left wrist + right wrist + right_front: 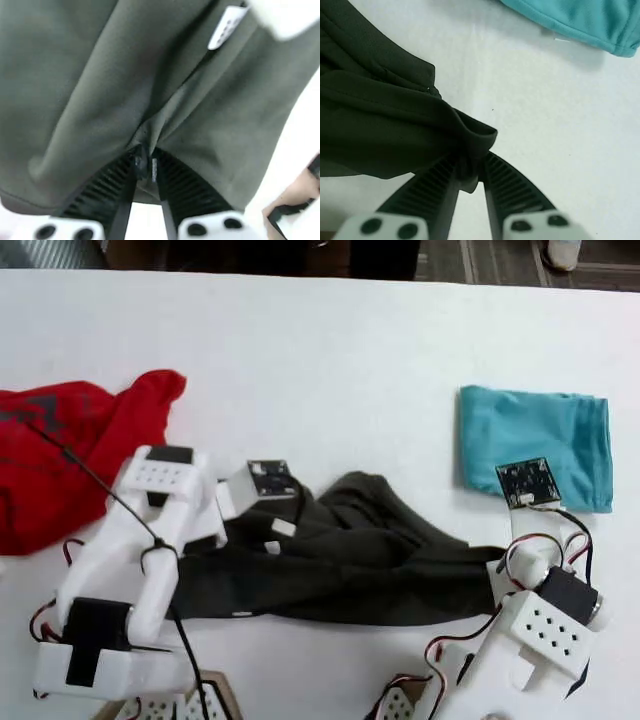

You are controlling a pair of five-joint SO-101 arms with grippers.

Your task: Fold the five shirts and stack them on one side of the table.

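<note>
Dark shirt [350,560]: soft, limp, probably light; left claw [145,167] and right claw [468,172] each clenched on opposite ends, best held by hems.

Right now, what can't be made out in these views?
Crumpled red fabric shirt: high view, cut by the left edge, partly under the left arm.
Folded teal fabric shirt: high view, near edge behind the right wrist's camera board.
Dark fabric shirt: high view, both ends under the arms; outline unclear.

Red shirt [60,455], left of frame: cut off by the left edge. Dark shirt [360,550], centre: left end hidden beneath the left arm [140,540], right end beneath the right arm [540,625].
</note>
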